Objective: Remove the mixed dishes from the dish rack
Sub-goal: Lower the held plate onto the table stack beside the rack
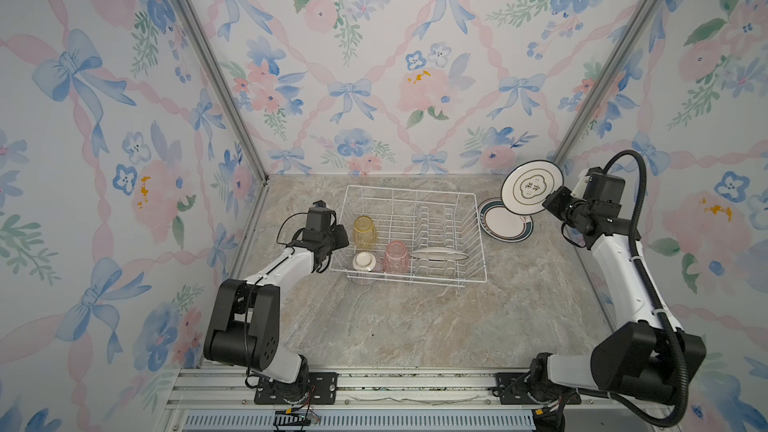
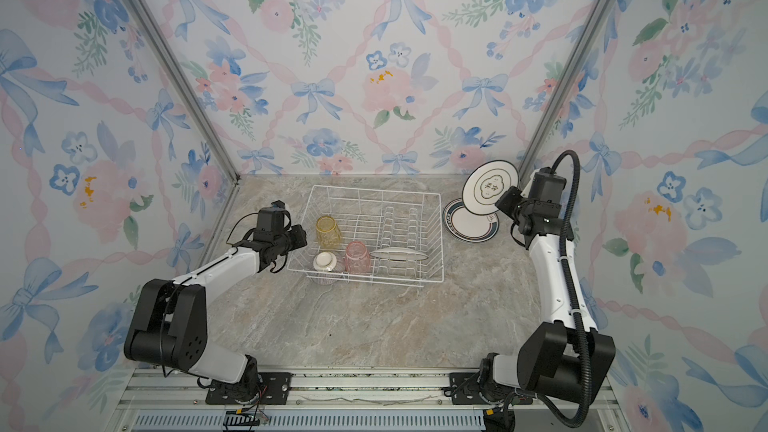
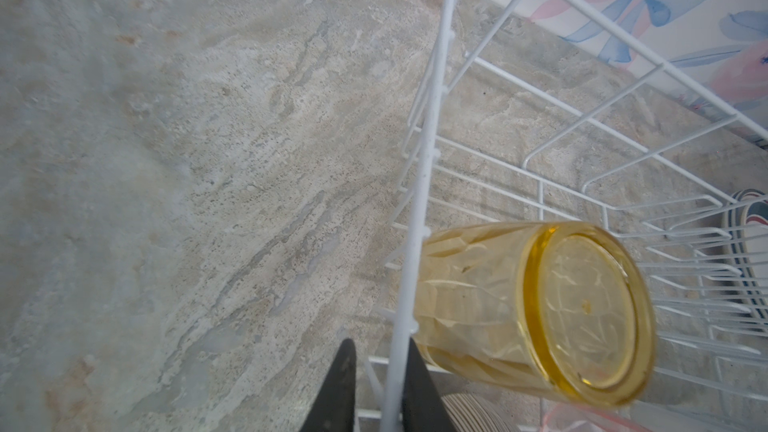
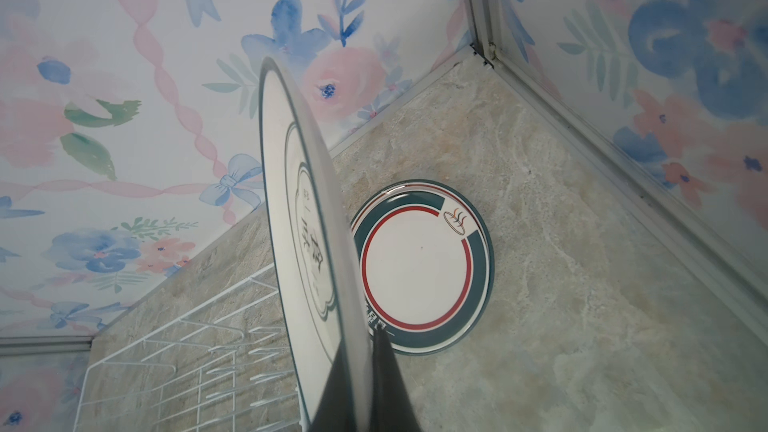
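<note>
The white wire dish rack stands at the back middle of the table. An upturned yellow tumbler, a pink tumbler, an upturned striped bowl and one plate on edge are in it. My left gripper is part open around the rack's left rim wire, beside the yellow tumbler. Right of the rack, my right gripper is shut on the edge of a printed plate, tilted above the plate stack on the table.
The wallpapered walls meet in a metal-framed corner close behind the plate stack. Bare marble tabletop runs from the rack to the front rail. The rack's upright prongs stand in its right half.
</note>
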You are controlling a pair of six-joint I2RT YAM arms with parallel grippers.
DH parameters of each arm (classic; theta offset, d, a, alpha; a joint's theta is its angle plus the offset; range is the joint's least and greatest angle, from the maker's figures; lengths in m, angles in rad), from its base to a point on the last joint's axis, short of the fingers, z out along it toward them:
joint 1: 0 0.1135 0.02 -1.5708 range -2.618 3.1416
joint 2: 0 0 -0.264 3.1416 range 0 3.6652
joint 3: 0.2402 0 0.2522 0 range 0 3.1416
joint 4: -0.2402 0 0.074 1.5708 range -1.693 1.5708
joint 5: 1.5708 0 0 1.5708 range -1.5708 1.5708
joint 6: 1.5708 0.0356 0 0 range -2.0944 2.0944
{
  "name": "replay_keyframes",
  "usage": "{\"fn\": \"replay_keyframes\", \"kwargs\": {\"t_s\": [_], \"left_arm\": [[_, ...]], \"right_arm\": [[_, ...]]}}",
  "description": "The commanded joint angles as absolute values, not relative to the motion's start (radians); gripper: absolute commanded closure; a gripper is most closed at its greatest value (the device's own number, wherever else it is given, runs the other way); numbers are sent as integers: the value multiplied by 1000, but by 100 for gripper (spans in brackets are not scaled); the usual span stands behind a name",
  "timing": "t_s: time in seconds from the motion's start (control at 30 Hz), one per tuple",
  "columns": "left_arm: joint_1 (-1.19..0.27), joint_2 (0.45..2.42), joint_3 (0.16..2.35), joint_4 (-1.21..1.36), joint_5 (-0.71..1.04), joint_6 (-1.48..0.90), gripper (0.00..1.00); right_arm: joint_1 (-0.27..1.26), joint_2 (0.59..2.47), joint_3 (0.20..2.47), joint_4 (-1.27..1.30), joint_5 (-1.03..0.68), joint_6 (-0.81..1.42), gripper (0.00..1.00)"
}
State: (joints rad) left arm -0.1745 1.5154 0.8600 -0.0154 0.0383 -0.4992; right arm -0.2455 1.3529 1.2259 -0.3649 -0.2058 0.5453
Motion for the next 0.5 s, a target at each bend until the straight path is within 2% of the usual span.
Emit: {"fn": "replay_keyframes", "kwargs": {"t_s": [0.0, 0.27, 0.47], "left_arm": [[-184, 1520, 831, -69, 55, -509, 79], [-184, 1516, 826, -69, 54, -514, 79], [-187, 1513, 821, -69, 47, -521, 79]], "right_arm": [[-291, 1363, 1175, -220, -341, 764, 100], [-340, 1451, 1102, -129, -426, 880, 100], [-344, 1510, 1055, -95, -424, 888, 100]]}}
